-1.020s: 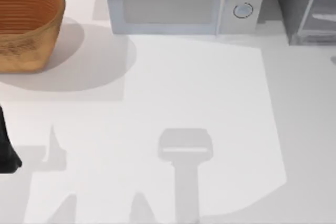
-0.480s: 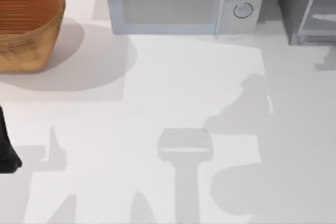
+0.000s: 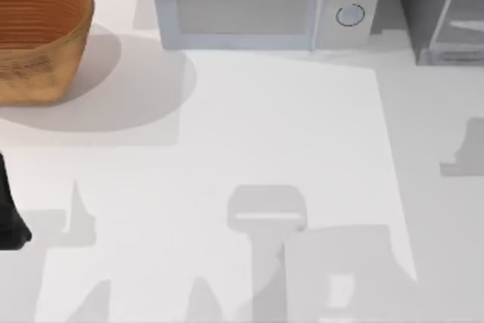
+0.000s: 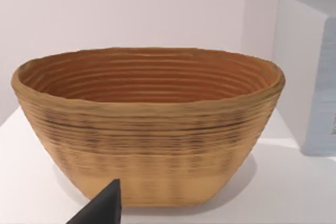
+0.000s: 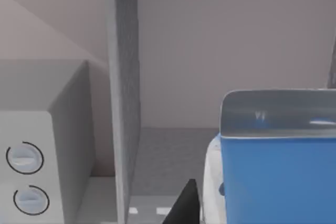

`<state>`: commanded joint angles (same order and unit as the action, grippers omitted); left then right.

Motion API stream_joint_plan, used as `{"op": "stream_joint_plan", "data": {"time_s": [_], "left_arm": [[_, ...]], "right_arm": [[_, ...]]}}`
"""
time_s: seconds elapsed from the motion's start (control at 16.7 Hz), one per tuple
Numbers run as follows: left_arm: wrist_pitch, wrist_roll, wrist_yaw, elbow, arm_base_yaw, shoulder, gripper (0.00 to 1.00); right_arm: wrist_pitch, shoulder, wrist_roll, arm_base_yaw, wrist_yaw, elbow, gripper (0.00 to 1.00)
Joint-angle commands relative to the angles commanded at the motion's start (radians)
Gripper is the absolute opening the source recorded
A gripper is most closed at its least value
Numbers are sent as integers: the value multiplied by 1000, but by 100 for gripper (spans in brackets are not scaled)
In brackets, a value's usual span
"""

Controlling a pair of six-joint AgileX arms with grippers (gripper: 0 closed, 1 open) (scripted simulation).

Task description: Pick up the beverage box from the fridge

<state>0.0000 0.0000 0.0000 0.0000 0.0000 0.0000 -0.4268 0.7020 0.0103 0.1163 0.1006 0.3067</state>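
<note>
The fridge (image 3: 442, 9) stands at the table's back right corner; in the right wrist view its cabinet (image 5: 126, 93) is open, with a bare pale interior. The beverage box (image 5: 278, 177), blue with a pale end, hangs close before that opening. My right gripper (image 5: 247, 216) is shut on the box, and one dark fingertip (image 5: 185, 203) lies against the box's white side. The other finger is hidden. My left gripper (image 3: 9, 221) is parked at the table's left edge, and one of its fingertips (image 4: 105, 208) points at the basket.
A woven basket (image 3: 38, 35) stands at the back left, close in front of the left wrist (image 4: 147, 129). A light-grey microwave (image 3: 257, 1) with two round dials (image 5: 23, 177) sits beside the fridge. Arm shadows lie over the white table (image 3: 249, 126).
The right arm's shadow has slid across the table's right half, from the middle right toward the front edge and right side. The left arm has not moved.
</note>
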Motion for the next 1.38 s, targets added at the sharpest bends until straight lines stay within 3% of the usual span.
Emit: {"op": "stream_joint_plan", "data": {"time_s": [0.3,0.54,1.08,1.38], "left_arm": [[0,0,0,0,0,0,100],[0,0,0,0,0,0,100],[0,0,0,0,0,0,100],[0,0,0,0,0,0,100]], "right_arm": [[273,-468,-4,-72,-62,-199,0],[402,-665,-9,-109,-94,-289,0],[424,-696,-8,-114,-99,-305,0],[327,-557,-5,-163,-102,-274,0]]}}
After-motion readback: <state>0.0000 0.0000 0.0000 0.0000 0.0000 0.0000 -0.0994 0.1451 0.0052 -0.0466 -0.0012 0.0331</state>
